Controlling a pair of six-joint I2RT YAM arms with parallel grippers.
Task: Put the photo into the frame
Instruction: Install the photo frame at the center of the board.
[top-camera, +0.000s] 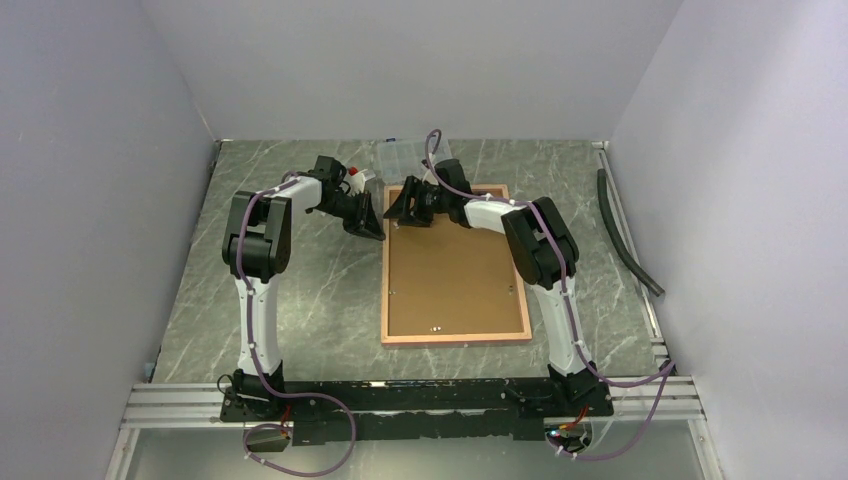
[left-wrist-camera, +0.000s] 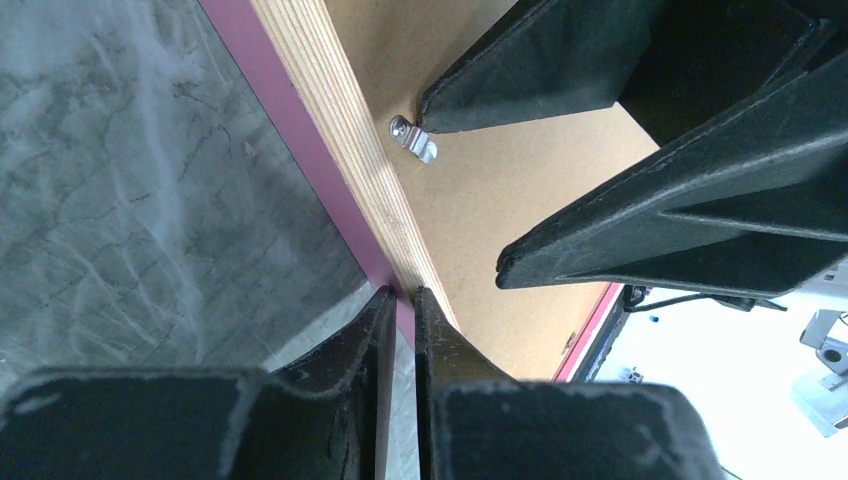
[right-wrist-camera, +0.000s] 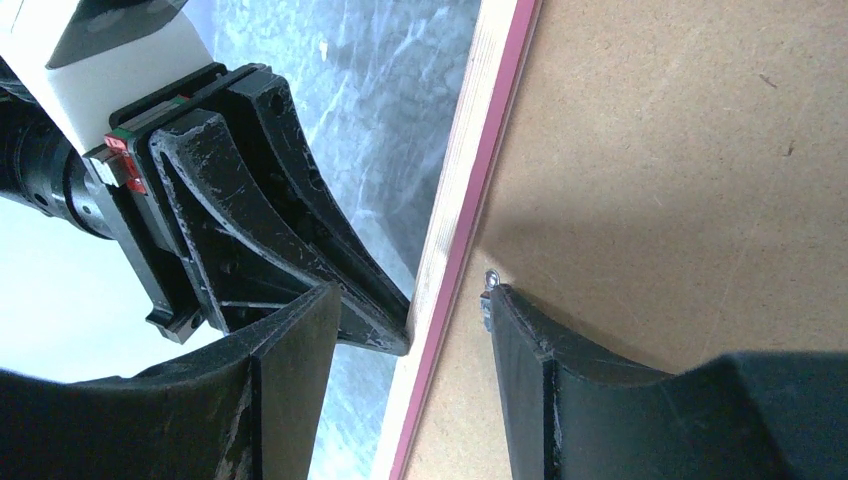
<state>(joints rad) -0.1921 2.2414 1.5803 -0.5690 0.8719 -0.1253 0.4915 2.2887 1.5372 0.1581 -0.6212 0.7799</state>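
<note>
Well, the frame (top-camera: 455, 339) lies face down on the table (top-camera: 300, 290), so its brown backing board (top-camera: 455, 270) faces up. The photo does not show in any view. It may be under the board or somewhere else; I cannot tell.

The left gripper (left-wrist-camera: 402, 298) has its two fingers almost together. Their tips push on the outer left side of the frame, near the far corner. I think it is there to brace the frame so that it does not slide. I cannot tell if the tips nip the thin pink lip.

The right gripper (right-wrist-camera: 415, 295) has its fingers apart and holds nothing. One finger hangs over the table beside the frame. The other rests on the board, right at a small metal clip (left-wrist-camera: 415, 137). The side of the frame runs between them. My guess is that it wants to turn that clip, because the clip holds the board in.

The two grippers are very near each other, so they could bump. A clear plastic box (top-camera: 405, 158) sits just behind the frame's far edge, close to both arms. A dark hose (top-camera: 628, 235) lies well off to the right, out of the way.
</note>
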